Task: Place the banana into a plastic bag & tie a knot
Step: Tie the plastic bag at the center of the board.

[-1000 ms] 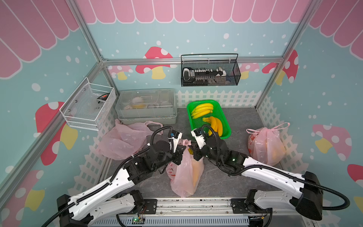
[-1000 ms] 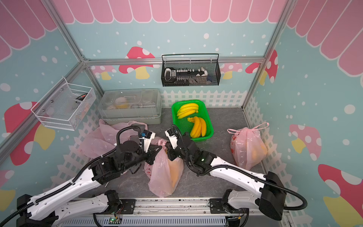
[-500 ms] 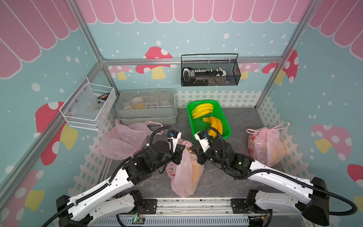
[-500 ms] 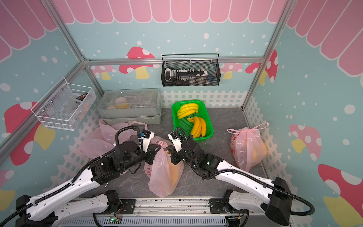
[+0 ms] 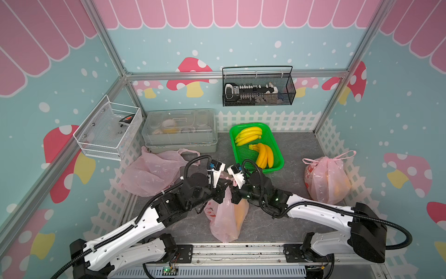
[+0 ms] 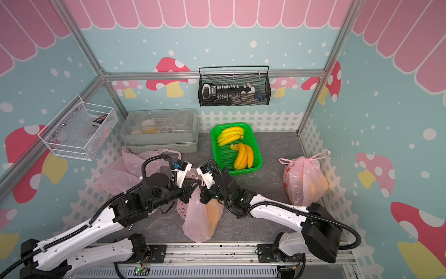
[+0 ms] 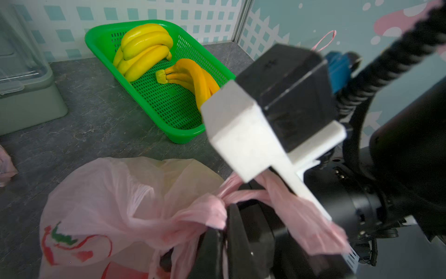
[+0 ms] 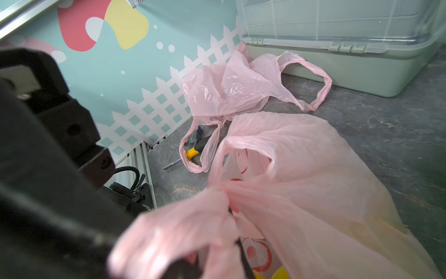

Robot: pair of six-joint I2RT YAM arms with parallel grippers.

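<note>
Left hand [image 5: 222, 192] and right hand [image 5: 234, 193] meet nose to nose in the lower middle of both top views. Each has its jaws pressed together on a bunched handle of the pink plastic bag [image 5: 225, 217]. In the left wrist view the left hand [image 7: 224, 227] pinches the left handle [image 7: 202, 215] at the bottom of the frame, and the right handle [image 7: 296, 212] runs off right toward the other arm. In the right wrist view the right hand [image 8: 237, 244] is clamped on its own gathered strand at the lower centre.

The handles seem to be held up and close together so the bag's mouth stays gathered and the two strands can be crossed for the knot. Whether a first crossing is already made cannot be told.

From the two grips the bag trails down toward the bottom edge of the top views, its base on the grey counter [image 5: 292, 186]. The banana [image 5: 241, 212] is already inside, showing orange-yellow through the film just below and slightly right of the hands. Its weight probably helps keep the film taut.

Spare bunches lie in the green basket [image 5: 243, 154], above and right of the hands. A tied bag [image 5: 325, 181] sits at the right edge of the counter, and empty bags [image 5: 152, 174] are heaped at the left.
</note>
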